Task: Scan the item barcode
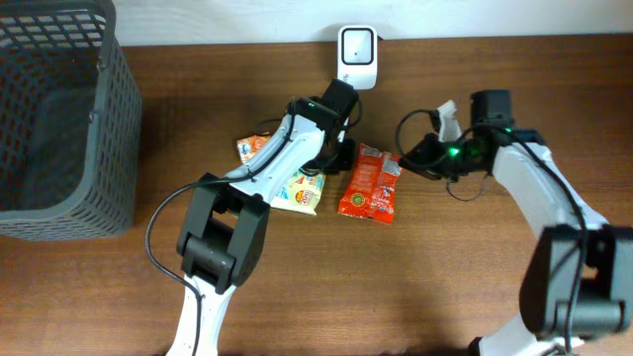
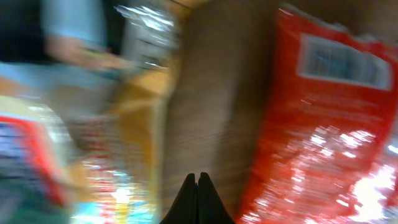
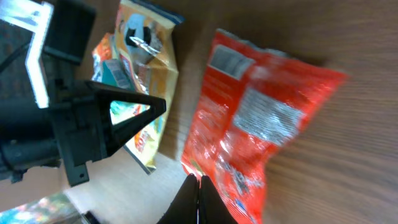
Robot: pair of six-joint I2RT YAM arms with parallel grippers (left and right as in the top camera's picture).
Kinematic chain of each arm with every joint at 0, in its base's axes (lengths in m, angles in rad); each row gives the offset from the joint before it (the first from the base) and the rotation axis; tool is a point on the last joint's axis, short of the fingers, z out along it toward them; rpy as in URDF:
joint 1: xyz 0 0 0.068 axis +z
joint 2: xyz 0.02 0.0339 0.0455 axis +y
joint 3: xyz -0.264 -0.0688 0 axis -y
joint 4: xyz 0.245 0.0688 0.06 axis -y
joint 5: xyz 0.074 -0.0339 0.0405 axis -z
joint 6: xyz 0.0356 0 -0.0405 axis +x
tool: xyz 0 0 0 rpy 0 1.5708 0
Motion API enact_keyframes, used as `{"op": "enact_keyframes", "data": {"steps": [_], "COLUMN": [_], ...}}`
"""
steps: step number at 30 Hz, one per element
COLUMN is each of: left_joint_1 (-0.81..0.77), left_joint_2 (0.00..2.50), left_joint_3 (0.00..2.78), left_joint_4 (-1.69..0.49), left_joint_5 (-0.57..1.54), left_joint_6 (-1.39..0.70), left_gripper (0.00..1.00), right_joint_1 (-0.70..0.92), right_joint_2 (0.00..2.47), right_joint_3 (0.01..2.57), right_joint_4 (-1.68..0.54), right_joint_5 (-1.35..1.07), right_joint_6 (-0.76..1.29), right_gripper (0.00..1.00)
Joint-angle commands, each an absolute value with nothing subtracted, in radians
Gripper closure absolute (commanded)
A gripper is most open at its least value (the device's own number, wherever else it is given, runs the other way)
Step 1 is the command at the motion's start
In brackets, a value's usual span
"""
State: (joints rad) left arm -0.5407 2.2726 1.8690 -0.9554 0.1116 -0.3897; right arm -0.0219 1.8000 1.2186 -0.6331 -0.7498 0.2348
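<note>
- Nothing has been scanned yet, by my reading: the red bag (image 1: 371,183) lies flat on the surface (image 1: 445,287), below and slightly right of the white scanner (image 1: 356,51) at the back edge, and well apart from it.
- My left gripper (image 2: 198,198) has its fingers pressed together with nothing between them. It points at bare wood just beside the red bag's left edge.
- My right gripper (image 3: 199,198) is also closed. Its tips sit over the edge of the red bag. It looks empty, but I cannot rule out a pinch of foil.
- What is left is the whole job: get a hold on the bag, lift it, and turn the barcode to face the scanner.
- The right wrist view shows a pale label near the bag's top and a printed panel lower down. I cannot tell which of them carries the barcode.
- A yellow bag (image 1: 302,190) lies just left of my left gripper, with an orange bag (image 1: 252,148) beyond it. Neither touches the red bag.
- A grey basket (image 1: 59,119) stands at the far left, out of the way.
- My two arms converge on the same bag, and the left wrist sits between the bag and the scanner, so crowding is my main worry.
</note>
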Motion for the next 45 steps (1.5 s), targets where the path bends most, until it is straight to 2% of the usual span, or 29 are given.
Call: {"op": "enact_keyframes", "data": {"steps": [1,14,20,25,28,32,37,45], "left_joint_1": [-0.487,-0.363,-0.357,-0.357,-0.372,-0.390,-0.415,-0.478], "left_joint_2": [2.278,2.278,2.277,2.271,2.271,2.272,2.274,2.330], "left_joint_3": [1.865,1.865,1.865,1.888,1.897,1.896,1.896,1.896], "left_joint_4": [-0.975,-1.014,-1.037,-1.040,-1.022,-1.018,-0.996,-0.946], "left_joint_5": [-0.032,-0.049,-0.047,0.080,0.212,0.214,0.218,0.221], "left_joint_6": [-0.393,-0.459,-0.455,-0.438,-0.314,-0.297,-0.282,-0.283], "left_gripper": [1.00,1.00,1.00,1.00,1.00,1.00,1.00,1.00], "right_joint_1": [-0.006,0.043,0.107,0.144,0.152,0.135,0.097,0.037], "right_joint_2": [1.888,2.073,2.119,2.135,2.133,2.079,1.978,1.951], "right_joint_3": [1.209,1.209,1.209,1.210,1.220,1.297,1.420,1.458], "right_joint_4": [-0.590,-0.465,-0.385,-0.358,-0.363,-0.509,-0.747,-0.862], "right_joint_5": [-0.862,-0.904,-0.781,-0.781,-0.793,-0.814,-0.740,-0.713], "right_joint_6": [0.245,0.245,0.342,0.349,0.344,0.236,0.214,0.213], "right_gripper": [0.96,0.96,0.95,0.96,0.96,0.96,0.96,0.96]}}
